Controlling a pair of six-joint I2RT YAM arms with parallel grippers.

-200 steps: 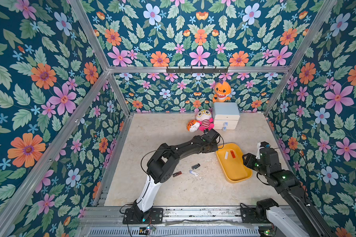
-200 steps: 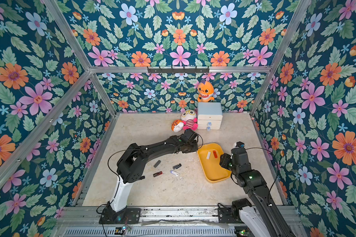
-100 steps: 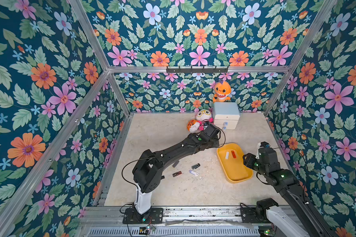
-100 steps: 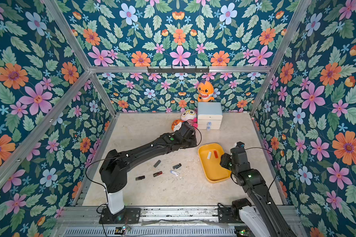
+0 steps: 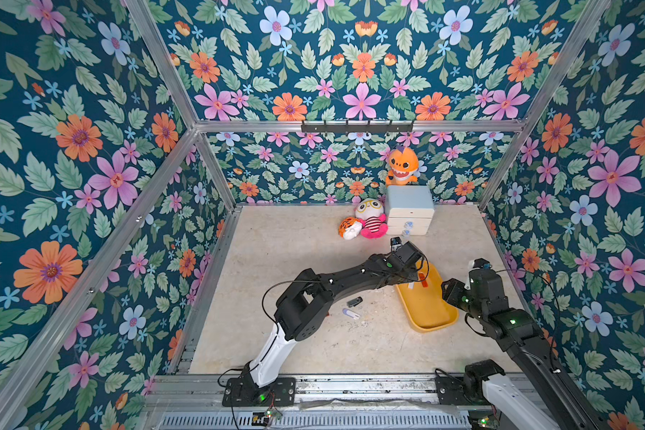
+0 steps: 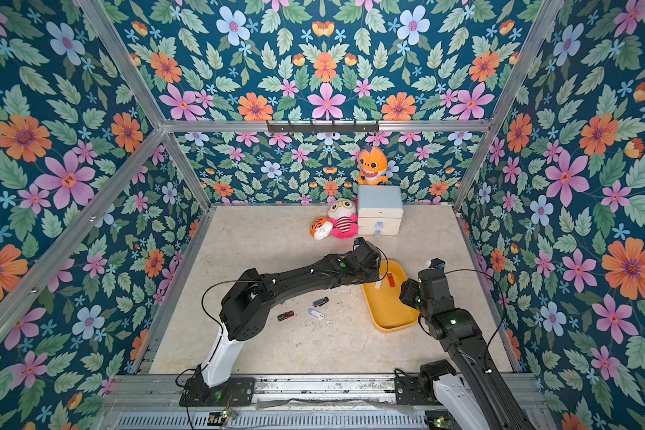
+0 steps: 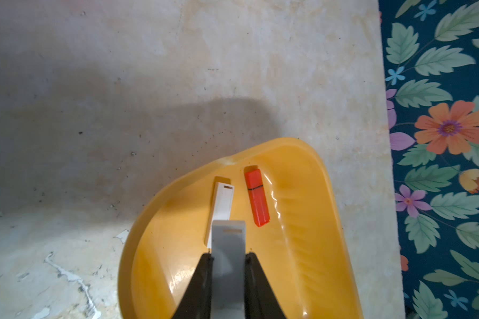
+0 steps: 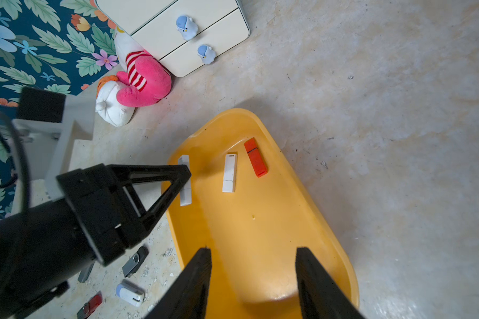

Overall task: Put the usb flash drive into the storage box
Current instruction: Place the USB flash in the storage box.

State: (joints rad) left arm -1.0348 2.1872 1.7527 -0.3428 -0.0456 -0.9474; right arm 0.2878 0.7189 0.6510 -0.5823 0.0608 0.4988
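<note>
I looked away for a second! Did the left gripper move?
Yes. The left gripper, holding a drive, went from near the plush toy to above the tray's far end.

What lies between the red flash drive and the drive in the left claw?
A white flash drive, lying flat in the storage box, as the right wrist view shows.

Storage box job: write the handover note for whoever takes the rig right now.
Left gripper: shut on a pale flash drive, over the storage box, not released.
Right gripper: open, empty, hovering by the box.
Done: white drive and red drive lie in the box.
To do: release the held one; then the black drive, white-blue drive and red-black drive on the table.
</note>
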